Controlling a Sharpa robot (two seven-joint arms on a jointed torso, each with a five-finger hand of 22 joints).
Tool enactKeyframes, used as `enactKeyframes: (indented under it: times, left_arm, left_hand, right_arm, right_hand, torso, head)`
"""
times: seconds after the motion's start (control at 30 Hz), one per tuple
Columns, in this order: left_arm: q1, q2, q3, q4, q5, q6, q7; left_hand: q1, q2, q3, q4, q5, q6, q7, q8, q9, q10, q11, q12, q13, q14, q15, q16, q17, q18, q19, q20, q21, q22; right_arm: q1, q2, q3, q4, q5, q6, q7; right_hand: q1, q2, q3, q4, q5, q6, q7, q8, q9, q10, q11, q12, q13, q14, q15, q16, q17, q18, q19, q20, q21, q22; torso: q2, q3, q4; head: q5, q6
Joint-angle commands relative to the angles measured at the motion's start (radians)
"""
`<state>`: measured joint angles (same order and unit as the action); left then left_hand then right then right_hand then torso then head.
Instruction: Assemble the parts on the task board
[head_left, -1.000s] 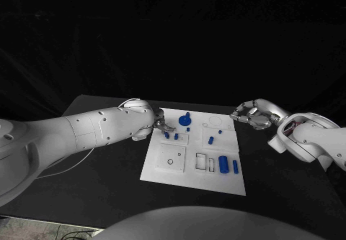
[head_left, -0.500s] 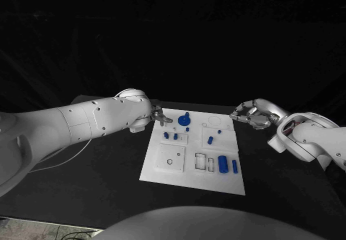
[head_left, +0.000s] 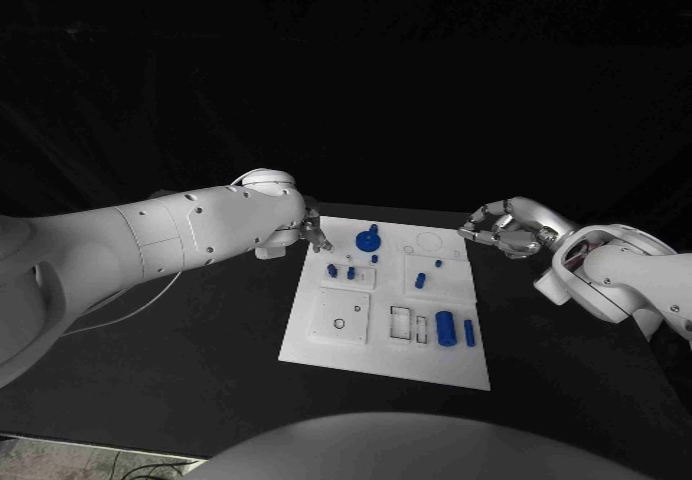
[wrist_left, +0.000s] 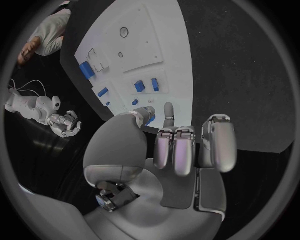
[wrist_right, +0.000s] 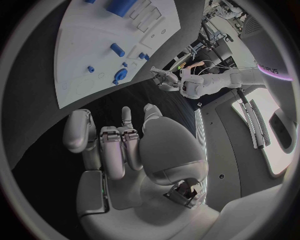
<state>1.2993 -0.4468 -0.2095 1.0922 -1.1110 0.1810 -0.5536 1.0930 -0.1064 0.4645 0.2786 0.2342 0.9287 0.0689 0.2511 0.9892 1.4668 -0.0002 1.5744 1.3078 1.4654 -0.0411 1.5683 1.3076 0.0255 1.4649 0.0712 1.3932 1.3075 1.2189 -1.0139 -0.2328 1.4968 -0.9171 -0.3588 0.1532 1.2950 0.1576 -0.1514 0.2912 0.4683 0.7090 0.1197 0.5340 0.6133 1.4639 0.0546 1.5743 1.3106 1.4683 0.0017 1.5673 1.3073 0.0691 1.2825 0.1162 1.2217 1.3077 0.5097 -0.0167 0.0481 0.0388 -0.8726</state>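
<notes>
Three cameras, one board shared.
Looked down from the head, from well back, onto the black table (head_left: 216, 340) with the whole task board (head_left: 332, 340) mid-picture. Sat close behind the left hand (wrist_left: 181, 150) at that wrist, facing over its fingers to the board (wrist_left: 169, 45). Sat likewise behind the right hand (wrist_right: 125, 145), facing the board (wrist_right: 81, 50) and, beyond it, the left hand (wrist_right: 164, 78).

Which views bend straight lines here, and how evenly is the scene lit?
Head view: the task board is bright against the black table, its edges straight; the surroundings are dark. Left wrist view: fisheye, the board's edges curve. Right wrist view: same bending, with bright room light beyond the right hand.
</notes>
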Motion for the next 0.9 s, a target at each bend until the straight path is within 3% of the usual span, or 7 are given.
enactKeyframes:
  times: [0.03,0.5,0.9]
  left_arm:
    - [0.002,0.012,0.001,-0.009,-0.001,0.072,-0.004]
    - [-0.002,0.049,-0.005,-0.060,0.017,0.120,0.025]
    - [-0.019,0.090,-0.009,-0.104,0.028,0.154,0.028]
  left_hand:
    - [0.010,-0.005,0.014,0.002,0.000,-0.002,0.001,-0.004,-0.003,0.104,0.003,-0.004,0.263,0.105,-0.001,0.003,0.263,0.019,-0.004,-0.001,-0.005,0.205]
    - [0.005,-0.022,0.063,0.009,-0.006,0.008,0.010,-0.037,-0.055,0.104,0.010,-0.004,0.263,0.105,0.006,0.003,0.263,0.020,-0.010,0.004,-0.013,0.203]
    - [-0.045,-0.023,0.055,0.012,-0.023,0.023,0.018,-0.068,-0.105,0.104,0.018,-0.004,0.263,0.105,0.013,0.003,0.263,0.021,-0.013,0.011,-0.015,0.202]
  right_arm:
    - [-0.001,0.001,0.000,0.001,-0.004,0.011,0.001]
    - [-0.001,0.003,0.000,0.002,-0.004,0.014,0.000]
    - [-0.001,0.002,0.000,0.005,-0.004,0.017,-0.002]
  right_hand:
    - [0.006,0.000,0.004,-0.004,0.005,-0.001,0.000,-0.004,-0.001,0.107,-0.001,-0.004,0.260,0.103,0.003,0.003,0.263,0.019,-0.002,0.002,-0.002,0.146]
    - [0.007,0.001,0.005,-0.004,0.005,0.000,0.000,-0.003,-0.001,0.107,-0.001,-0.004,0.260,0.103,0.003,0.003,0.263,0.019,-0.001,0.002,-0.002,0.146]
    - [0.008,0.002,0.005,-0.004,0.005,0.001,0.000,-0.003,-0.001,0.107,-0.001,-0.004,0.260,0.103,0.004,0.003,0.263,0.019,-0.001,0.002,-0.002,0.146]
  torso:
    - [0.000,0.0001,0.0003]
    - [0.000,-0.0002,0.0010]
    - [0.001,0.0002,0.0005]
  head:
    - [-0.003,0.000]
    - [-0.002,0.000]
    - [-0.002,0.000]
